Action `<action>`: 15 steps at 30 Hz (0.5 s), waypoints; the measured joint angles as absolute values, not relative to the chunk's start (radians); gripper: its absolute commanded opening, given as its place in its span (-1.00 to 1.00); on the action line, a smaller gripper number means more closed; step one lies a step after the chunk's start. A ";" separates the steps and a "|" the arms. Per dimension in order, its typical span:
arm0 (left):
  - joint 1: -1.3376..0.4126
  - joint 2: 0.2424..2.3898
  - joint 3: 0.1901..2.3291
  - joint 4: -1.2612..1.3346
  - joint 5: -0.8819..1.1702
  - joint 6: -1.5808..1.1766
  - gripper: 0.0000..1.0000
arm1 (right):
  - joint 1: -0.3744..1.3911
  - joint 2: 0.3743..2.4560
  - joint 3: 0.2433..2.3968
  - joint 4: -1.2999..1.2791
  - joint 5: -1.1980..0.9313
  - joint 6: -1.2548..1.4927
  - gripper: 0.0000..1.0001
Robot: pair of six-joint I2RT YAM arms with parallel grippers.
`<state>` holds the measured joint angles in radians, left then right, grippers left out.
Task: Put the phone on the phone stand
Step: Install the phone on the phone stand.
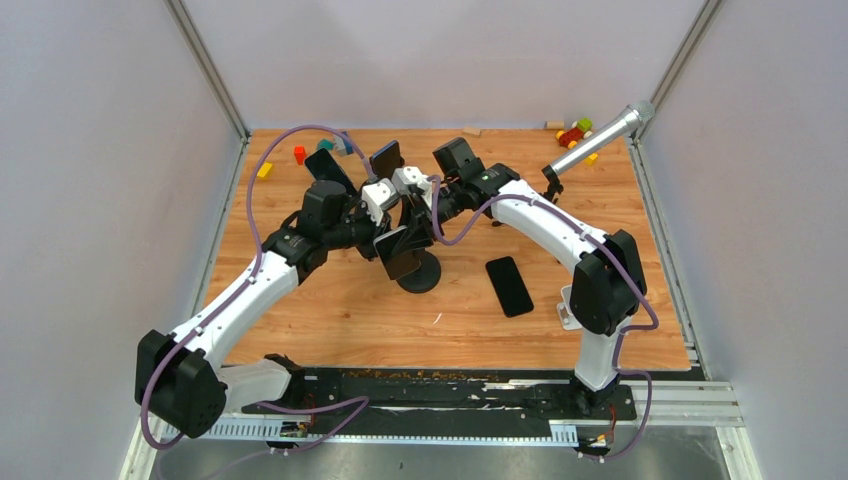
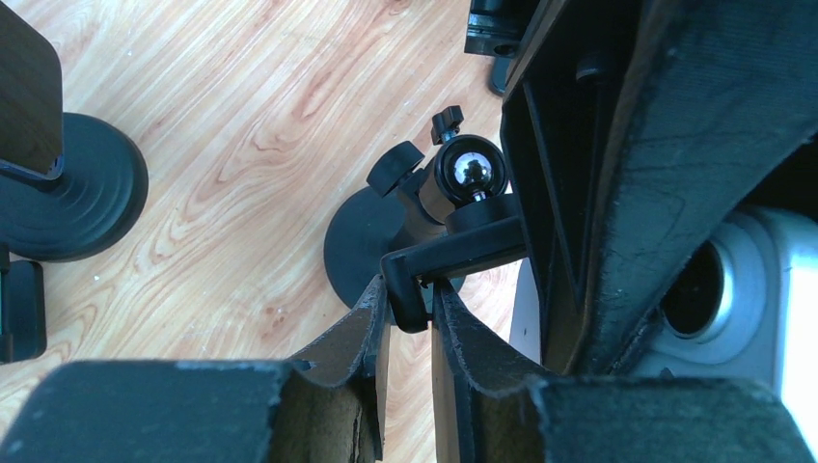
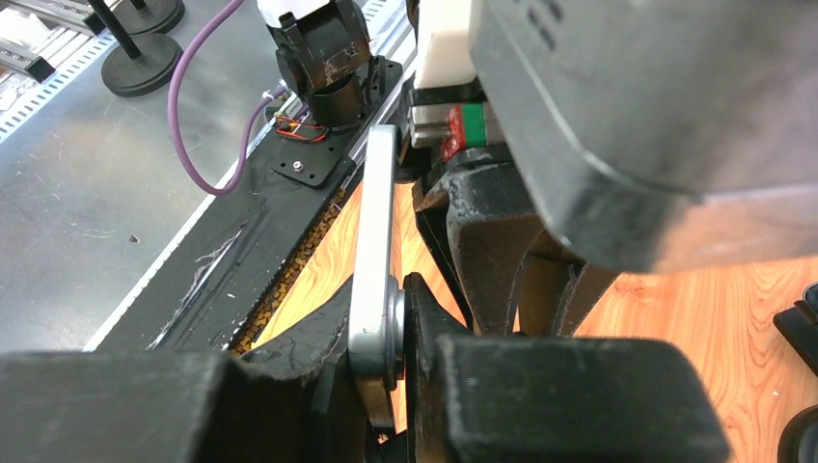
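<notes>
The phone stand has a round black base (image 1: pixel 420 275) at the table's middle, a ball joint (image 2: pixel 470 172) and a black clamp bracket (image 2: pixel 453 253). My left gripper (image 2: pixel 410 294) is shut on the end of that bracket; in the top view it (image 1: pixel 385 228) is just left of the stand. My right gripper (image 3: pixel 391 299) is shut on a silver-edged phone (image 3: pixel 374 212), held edge-on. In the top view the right gripper (image 1: pixel 412 212) holds the phone (image 1: pixel 400 252) tilted right against the stand's top, close beside the left gripper. The contact between phone and bracket is hidden.
A second black phone (image 1: pixel 509 285) lies flat right of the stand. Two other stands with phones (image 1: pixel 330 168) (image 1: pixel 386 156) are at the back left; one base shows in the left wrist view (image 2: pixel 82 188). Coloured blocks (image 1: pixel 265 170) (image 1: pixel 575 132) and a silver tube (image 1: pixel 600 140) lie along the back.
</notes>
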<state>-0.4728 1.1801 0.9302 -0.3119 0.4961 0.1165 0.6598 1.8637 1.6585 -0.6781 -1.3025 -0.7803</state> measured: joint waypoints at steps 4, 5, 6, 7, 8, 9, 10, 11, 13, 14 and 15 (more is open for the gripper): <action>-0.471 1.180 0.928 -0.309 0.497 0.115 -1.00 | 0.657 1.863 1.654 -0.676 -1.303 -0.781 -1.00; -0.471 1.180 0.928 -0.309 0.497 0.115 -1.00 | 0.657 1.863 1.653 -0.676 -1.303 -0.781 -1.00; -0.471 1.180 0.928 -0.308 0.497 0.115 -1.00 | 0.656 1.862 1.650 -0.674 -1.303 -0.781 -1.00; -0.471 1.180 0.928 -0.308 0.497 0.114 -1.00 | 0.656 1.862 1.649 -0.673 -1.303 -0.781 -1.00; -0.471 1.180 0.928 -0.308 0.497 0.114 -1.00 | 0.655 1.861 1.647 -0.672 -1.304 -0.780 -1.00; -0.471 1.180 0.928 -0.307 0.497 0.114 -1.00 | 0.654 1.860 1.644 -0.667 -1.303 -0.780 -1.00; -0.471 1.180 0.928 -0.305 0.497 0.113 -1.00 | 0.653 1.856 1.637 -0.660 -1.303 -0.776 -1.00; -0.471 1.180 0.926 -0.303 0.498 0.113 -1.00 | 0.652 1.851 1.629 -0.651 -1.301 -0.769 -1.00; -0.471 1.180 0.923 -0.297 0.499 0.112 -1.00 | 0.650 1.840 1.613 -0.626 -1.293 -0.751 -1.00; -0.471 1.180 0.923 -0.295 0.500 0.110 -1.00 | 0.649 1.834 1.603 -0.610 -1.288 -0.736 -1.00; -0.471 1.180 0.923 -0.294 0.500 0.109 -1.00 | 0.649 1.828 1.596 -0.599 -1.283 -0.725 -1.00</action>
<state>-0.4709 1.1801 0.9230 -0.2935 0.5003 0.1093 0.6491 1.8278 1.5955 -0.5995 -1.2831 -0.7246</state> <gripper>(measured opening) 0.250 0.154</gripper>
